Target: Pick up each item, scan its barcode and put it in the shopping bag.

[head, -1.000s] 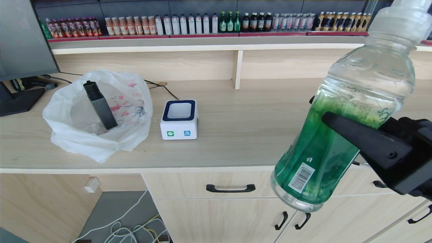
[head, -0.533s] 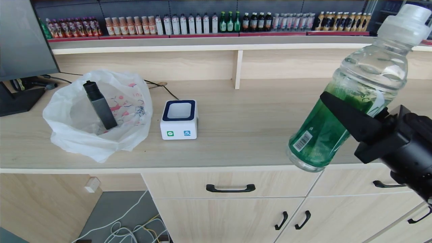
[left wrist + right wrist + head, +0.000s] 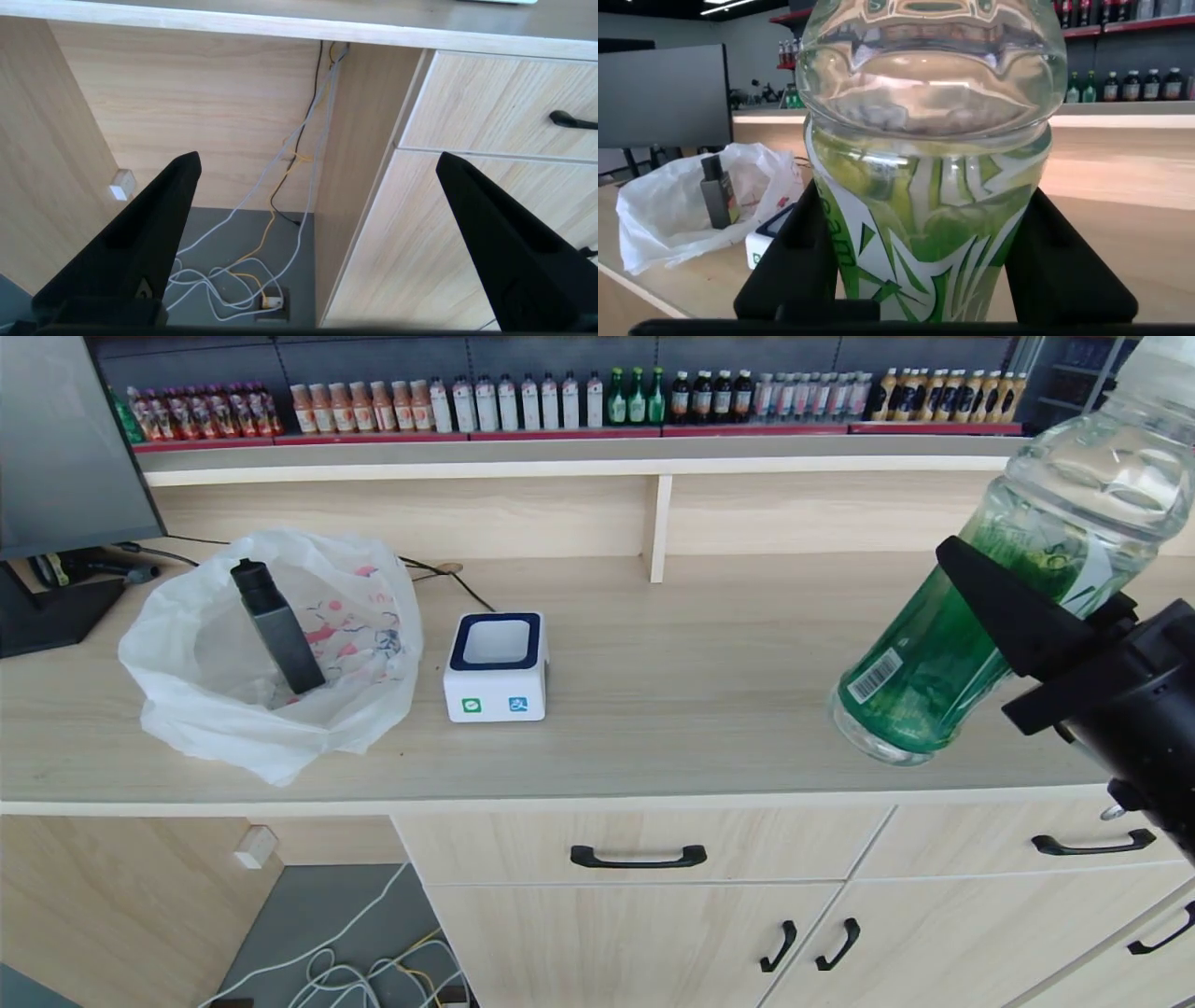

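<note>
My right gripper (image 3: 1046, 602) is shut on a clear bottle with a green label (image 3: 971, 625), held tilted above the counter's right end, its base and barcode facing left. In the right wrist view the bottle (image 3: 929, 177) sits between the fingers (image 3: 799, 257). A white scanner box with a blue-rimmed top (image 3: 496, 665) stands mid-counter. Left of it lies an open white shopping bag (image 3: 271, 649) with a dark grey bottle (image 3: 275, 627) leaning inside. My left gripper (image 3: 318, 243) hangs open at about the height of the counter edge, in front of the cabinet.
A monitor (image 3: 65, 439) on a black base stands at the counter's far left, with cables behind the bag. A raised wooden ledge (image 3: 653, 485) with a vertical divider runs along the back. Shelves of drink bottles (image 3: 560, 401) line the far wall. Drawers with black handles (image 3: 638, 857) sit below.
The right gripper has carried the green bottle away to the right, so it looks smaller, and has tilted it flatter with the barcode turned toward the scanner side.
</note>
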Motion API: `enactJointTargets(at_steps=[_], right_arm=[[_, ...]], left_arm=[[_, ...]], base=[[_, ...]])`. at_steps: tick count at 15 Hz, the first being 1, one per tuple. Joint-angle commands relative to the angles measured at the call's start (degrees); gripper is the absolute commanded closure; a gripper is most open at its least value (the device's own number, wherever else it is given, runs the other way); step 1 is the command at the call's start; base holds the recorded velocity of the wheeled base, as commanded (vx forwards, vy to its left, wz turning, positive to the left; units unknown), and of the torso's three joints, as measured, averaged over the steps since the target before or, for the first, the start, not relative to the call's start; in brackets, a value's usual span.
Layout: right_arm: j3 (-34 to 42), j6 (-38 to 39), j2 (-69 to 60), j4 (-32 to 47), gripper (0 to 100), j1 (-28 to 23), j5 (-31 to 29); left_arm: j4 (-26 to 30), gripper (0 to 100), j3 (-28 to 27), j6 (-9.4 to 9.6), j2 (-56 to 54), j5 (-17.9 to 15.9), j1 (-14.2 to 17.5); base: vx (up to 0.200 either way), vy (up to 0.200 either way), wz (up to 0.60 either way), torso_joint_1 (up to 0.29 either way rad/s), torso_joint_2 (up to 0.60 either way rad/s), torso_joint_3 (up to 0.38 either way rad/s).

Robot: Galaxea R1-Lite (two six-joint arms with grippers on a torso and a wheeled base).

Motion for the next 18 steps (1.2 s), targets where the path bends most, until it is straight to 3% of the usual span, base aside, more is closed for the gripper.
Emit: enactJointTargets(at_steps=[1, 3, 12, 18], right_arm=[[-0.62, -0.53, -0.06, -0.08, 100, 0.0, -0.21], [-0.18, -1.14, -0.14, -0.08, 100, -0.08, -0.3], [-3.96, -1.14, 4.6, -0.08, 100, -0.08, -0.48], [-4.49, -0.44, 5.74, -0.08, 100, 2.55, -5.93]], left_arm=[[0.0, 0, 0.0, -0.01, -0.02, 0.0, 0.05], [0.0, 0, 0.0, 0.07, -0.02, 0.0, 0.05], [0.0, 0, 0.0, -0.54, -0.02, 0.0, 0.05], [0.0, 0, 0.0, -0.54, -0.02, 0.0, 0.05]], base=[[0.0, 0.0, 0.0, 0.0, 0.0, 0.0], [0.0, 0.0, 0.0, 0.0, 0.0, 0.0], [0.0, 0.2, 0.0, 0.005, 0.0, 0.001], [0.0, 0.2, 0.0, 0.005, 0.0, 0.002]])
